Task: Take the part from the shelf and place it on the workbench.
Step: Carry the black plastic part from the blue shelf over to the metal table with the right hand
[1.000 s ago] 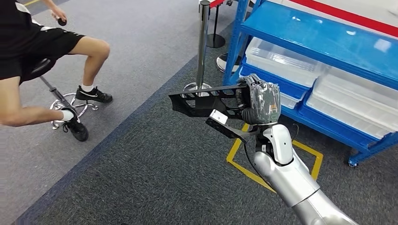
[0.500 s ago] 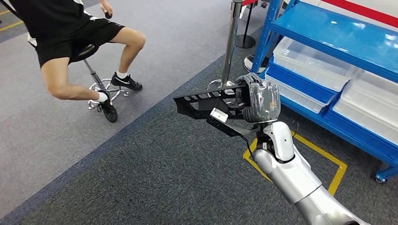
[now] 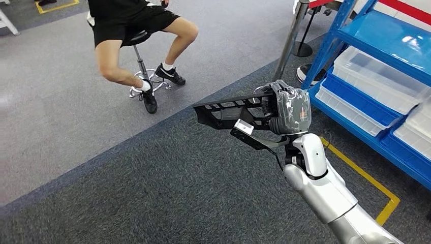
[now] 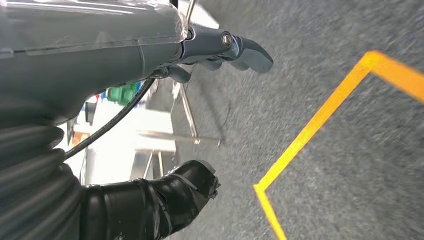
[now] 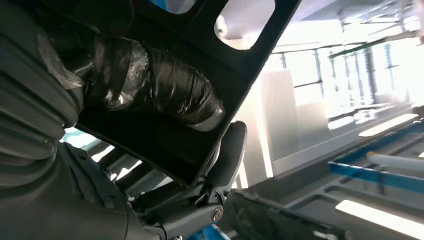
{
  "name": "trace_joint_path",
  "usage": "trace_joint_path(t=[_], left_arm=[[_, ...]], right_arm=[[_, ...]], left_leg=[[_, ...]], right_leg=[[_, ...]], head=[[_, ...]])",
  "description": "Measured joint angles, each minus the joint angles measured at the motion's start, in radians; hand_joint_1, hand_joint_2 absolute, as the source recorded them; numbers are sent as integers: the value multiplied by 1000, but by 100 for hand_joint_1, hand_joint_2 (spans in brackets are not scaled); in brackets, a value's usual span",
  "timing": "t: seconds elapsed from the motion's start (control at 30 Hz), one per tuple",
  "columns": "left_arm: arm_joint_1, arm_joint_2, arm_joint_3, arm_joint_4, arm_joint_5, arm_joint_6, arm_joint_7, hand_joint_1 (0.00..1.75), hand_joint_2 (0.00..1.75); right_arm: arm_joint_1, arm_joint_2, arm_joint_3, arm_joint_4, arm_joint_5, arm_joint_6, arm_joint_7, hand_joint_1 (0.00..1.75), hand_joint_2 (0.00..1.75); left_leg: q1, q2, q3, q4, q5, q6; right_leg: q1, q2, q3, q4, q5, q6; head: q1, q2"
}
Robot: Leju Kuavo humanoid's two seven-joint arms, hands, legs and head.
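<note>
At the far left of the head view a person (image 3: 137, 30) in black sits on a wheeled stool (image 3: 142, 66) on the pale grey carpet, well apart from the robot. Moving right, past the seam where the carpet darkens, the black perforated part (image 3: 228, 109) is held out level in the air above the floor, its long flat body reaching toward the left. The right hand (image 3: 287, 109), wrapped in clear film, grips the part at its right-hand end; the right wrist view shows dark taped fingers (image 5: 165, 95) lying across the part's slotted panel (image 5: 210, 65) with the thumb (image 5: 227, 150) pressing from the other side. Further right stand a stanchion post (image 3: 292, 35) and the blue shelf (image 3: 376, 35) with its clear plastic bins (image 3: 376, 76), and yellow floor tape (image 3: 366, 178) runs beneath the arm. The left hand (image 4: 165, 120) hangs over the carpet near a yellow tape corner (image 4: 300, 145), fingers apart and holding nothing. Judging by this, the pick-up from the shelf is done and the part is in transit; carrying it to the table and setting it down is left, and a white table shows in the left wrist view.
</note>
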Motion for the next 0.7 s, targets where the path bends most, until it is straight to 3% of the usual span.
trace_joint_path(t=[0.07, 0.1, 0.13, 0.2, 0.27, 0.3, 0.33, 0.37, 0.4, 0.43, 0.5, 0.53, 0.57, 0.6, 0.63, 0.7], left_arm=[[-1, 0, 0, 0, 0, -1, 0, 0, 175], [-1, 0, 1, 0, 0, -1, 0, 0, 175], [0, 0, 2, 0, 0, -2, 1, 0, 175], [0, 0, 4, 0, 1, -3, 1, 0, 175], [-1, 0, 5, 0, 0, -3, 0, 0, 175], [0, 0, 6, 0, 0, -4, -1, 0, 175], [0, 0, 6, 0, 0, -4, -2, 0, 175], [4, 0, 6, 0, 0, -4, -3, 0, 175], [6, 0, 6, 0, 0, -5, -4, 0, 175], [7, 0, 6, 0, -1, -5, -4, 0, 175], [8, -1, 7, 0, -2, -5, -5, 0, 175], [7, -1, 7, 0, -3, -5, -6, 0, 175], [6, -1, 7, 0, -3, -5, -6, 0, 175], [6, -1, 7, 0, -3, -5, -7, 0, 175], [5, -1, 7, 0, -3, -5, -7, 0, 175], [5, -1, 7, 0, -3, -5, -7, 0, 175]], right_arm=[[7, -9, 0, -2, -1, 2, 0, 175, 175], [11, -13, 0, -5, -2, 3, 0, 175, 175], [15, -18, 0, -8, -3, 4, 0, 175, 175], [19, -27, 0, -18, -4, 7, 0, 175, 175], [23, -37, 0, -29, -6, 9, 0, 175, 175], [26, -42, 0, -35, -7, 10, 0, 175, 175], [30, -46, 0, -41, -7, 11, 0, 175, 175], [34, -49, 0, -47, -8, 13, 1, 175, 175], [36, -52, 0, -52, -8, 16, 2, 175, 175], [38, -54, 0, -58, -9, 18, 2, 175, 175], [40, -62, 0, -71, -11, 22, 4, 175, 175], [42, -67, 0, -76, -12, 24, 5, 175, 175], [43, -72, 0, -79, -13, 25, 6, 175, 175], [45, -76, 0, -81, -14, 27, 7, 175, 175], [46, -78, 0, -83, -14, 28, 8, 175, 175], [48, -82, 0, -89, -14, 29, 8, 175, 175]], left_leg=[[0, -22, -25, 1, 20, 0], [0, -35, -40, 3, 31, -1], [1, -49, -57, 5, 44, -4], [5, -76, -89, 12, 67, -11], [6, -100, -113, 18, 89, -23], [6, -112, -119, 17, 101, -30], [7, -125, -123, 13, 114, -37], [8, -136, -126, 6, 127, -44], [8, -132, -132, 6, 128, -49], [8, -113, -141, 18, 108, -53], [10, -53, -169, 104, 11, -57], [12, -34, -185, 173, -45, -60], [15, -25, -195, 243, -81, -64], [18, -22, -198, 299, -90, -67], [19, -21, -187, 329, -75, -70], [19, -8, -114, 290, -30, -70]], right_leg=[[0, 9, -13, 95, -50, 0], [-1, 10, -7, 124, -51, 0], [-3, 12, 12, 125, -34, -1], [-9, 34, 94, 30, 12, -2], [-13, 85, 178, -98, 10, -4], [-13, 103, 197, -135, 0, -6], [-10, 104, 202, -147, -3, -8], [-9, 91, 195, -145, 6, -13], [-9, 75, 188, -148, 16, -20], [-9, 59, 179, -149, 28, -30], [-6, 29, 155, -153, 54, -47], [-2, 14, 141, -153, 65, -51], [0, -2, 126, -152, 77, -52], [2, -19, 109, -150, 89, -52], [3, -35, 91, -147, 100, -51], [6, -61, 57, -140, 120, -46]], head=[[0, 0], [0, 0], [0, 0], [0, 0], [-1, 0], [-2, 0], [-3, 1], [-3, 1], [-3, 1], [-6, 1], [-11, 1], [-13, 1], [-13, 1], [-13, 1], [-13, 1], [-13, 1]])
